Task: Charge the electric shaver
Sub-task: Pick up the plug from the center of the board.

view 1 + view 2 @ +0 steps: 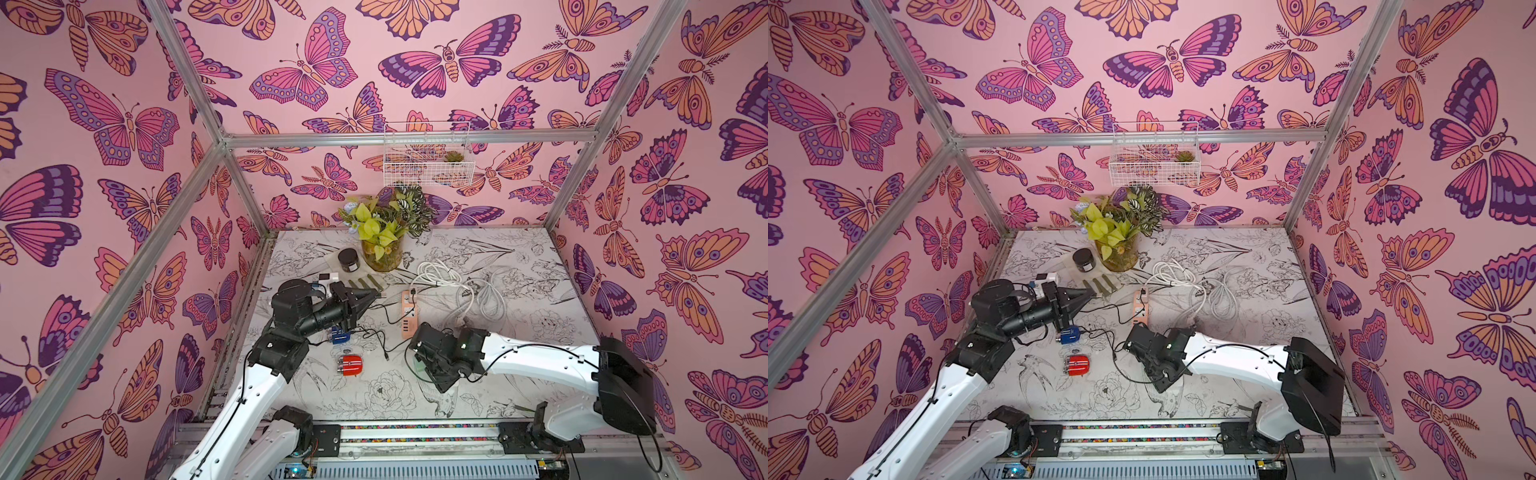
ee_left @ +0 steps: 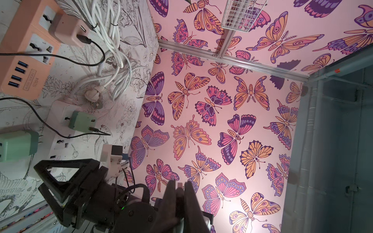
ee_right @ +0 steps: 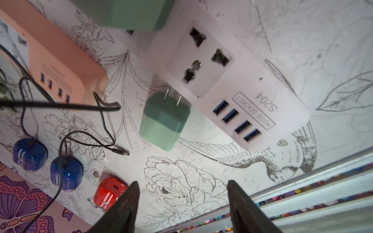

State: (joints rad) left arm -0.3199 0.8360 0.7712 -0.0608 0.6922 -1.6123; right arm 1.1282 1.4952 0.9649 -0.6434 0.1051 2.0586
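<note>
Lower left of the right wrist frame: red shaver [image 3: 110, 191] lying on the table [image 3: 201, 181], white stripes on its shell, small charging port facing me.
Blue shavers [image 3: 66, 173]: two, further left of the red one, each with a black cable running into its top.
Loose cable end [image 3: 121, 152]: on the table at centre left, apart from the red shaver, tip pointing right.
Green adapter [image 3: 164, 121]: lying at frame centre, two prongs aimed at the white power strip's edge; I cannot tell whether they touch it.
White power strip [image 3: 252, 96]: I read "4USB SOCKET" and "S204", upside down to me, beside four blue USB ports; a second green adapter [image 3: 125, 14] sits in it at the top edge.
Orange power strip [image 2: 20, 60]: upper left of the left wrist frame, "S204" legible, the boxed line beside it too faint; a pink adapter [image 2: 66, 30] is plugged in with a black cable.
Right gripper [image 3: 182, 201]: jaws wide apart at the frame's bottom, gripping nothing.
Left gripper [image 2: 178, 193]: jaws pressed together, bottom centre of its own frame, pointing at the butterfly wall.
</note>
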